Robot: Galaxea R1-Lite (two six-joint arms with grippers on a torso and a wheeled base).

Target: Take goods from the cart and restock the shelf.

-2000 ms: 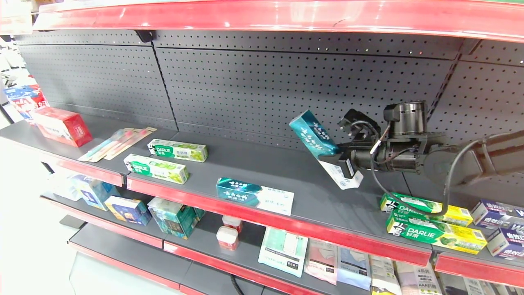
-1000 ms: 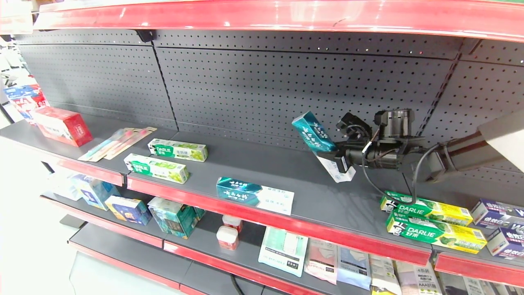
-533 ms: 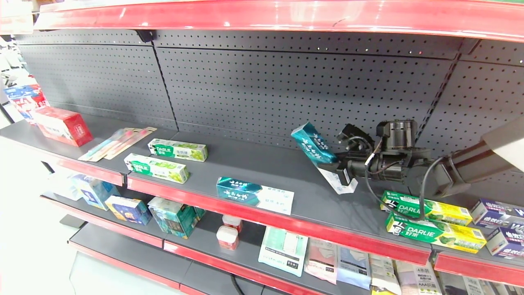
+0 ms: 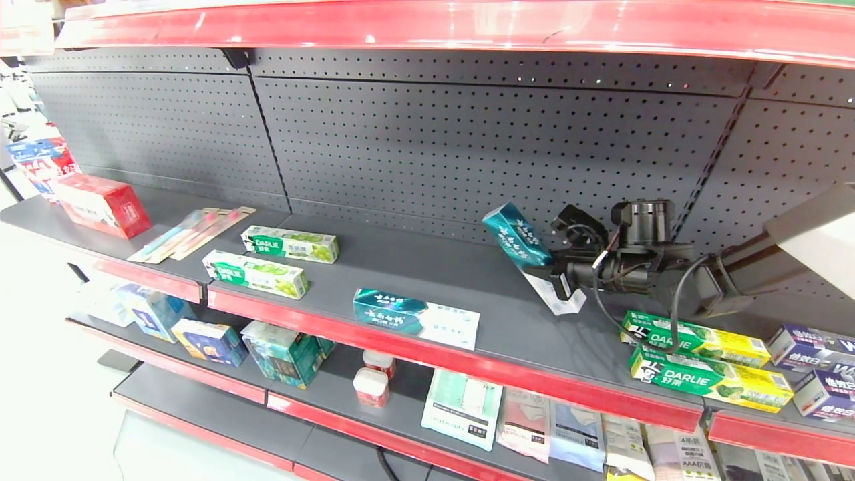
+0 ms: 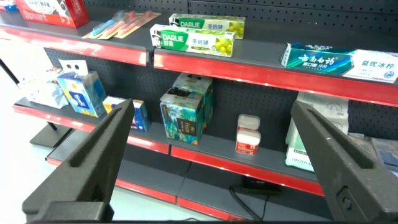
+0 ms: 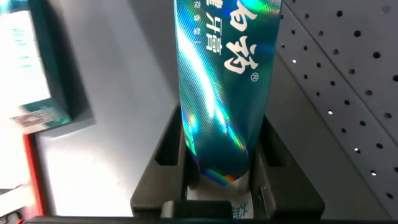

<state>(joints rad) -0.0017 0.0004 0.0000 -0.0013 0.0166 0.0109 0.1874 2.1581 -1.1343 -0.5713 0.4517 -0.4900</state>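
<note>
While the right gripper point(image 4: 546, 279) pinches a teal toothpaste box point(image 4: 518, 235) tilted over the shelf point(image 4: 427, 267), the head view shows a matching box point(image 4: 415, 319) already lying near the front edge; this placement is judged unfinished. Left wrist view: left gripper point(image 5: 211, 165) spread wide, holding nothing. Right wrist view: jaws clamp the box's lower end.
</note>
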